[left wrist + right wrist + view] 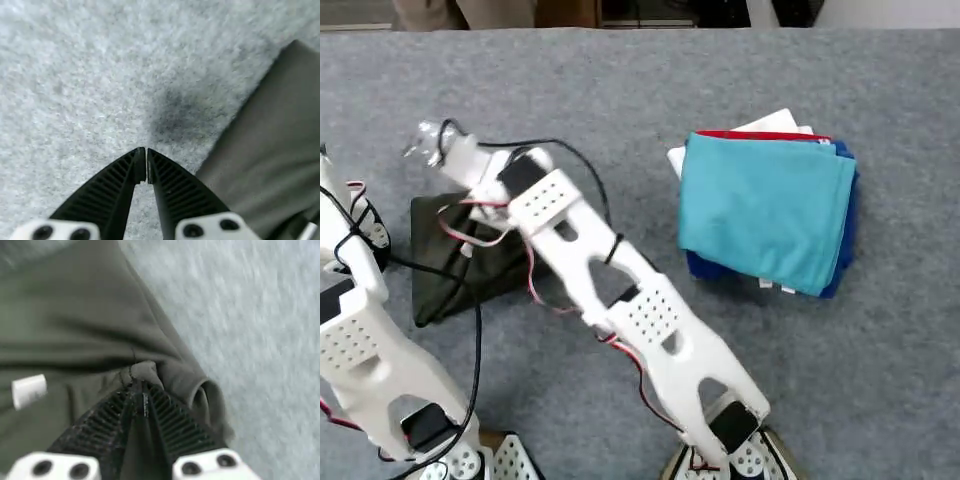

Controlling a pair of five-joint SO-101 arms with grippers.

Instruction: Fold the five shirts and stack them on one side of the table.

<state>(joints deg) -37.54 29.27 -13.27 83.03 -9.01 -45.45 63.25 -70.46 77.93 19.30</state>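
A dark grey-green shirt point(432, 222) lies crumpled at the table's left, partly under the right arm. My right gripper point(140, 390) is shut on a pinched fold of this shirt point(75, 315), close to its edge by the carpet. My left gripper point(146, 162) is shut on nothing, low over bare carpet, with the dark shirt's edge point(270, 150) just beside it. To the right sits a stack of folded shirts: a teal one point(760, 215) on top, then a blue one point(846, 235), a red edge point(750, 134) and a white one point(775, 123).
Grey carpet point(620, 90) covers the table. Cables point(475, 300) trail across the dark shirt between the two arms. A white tag point(29, 390) shows on the shirt. Open carpet lies along the far side and the front right.
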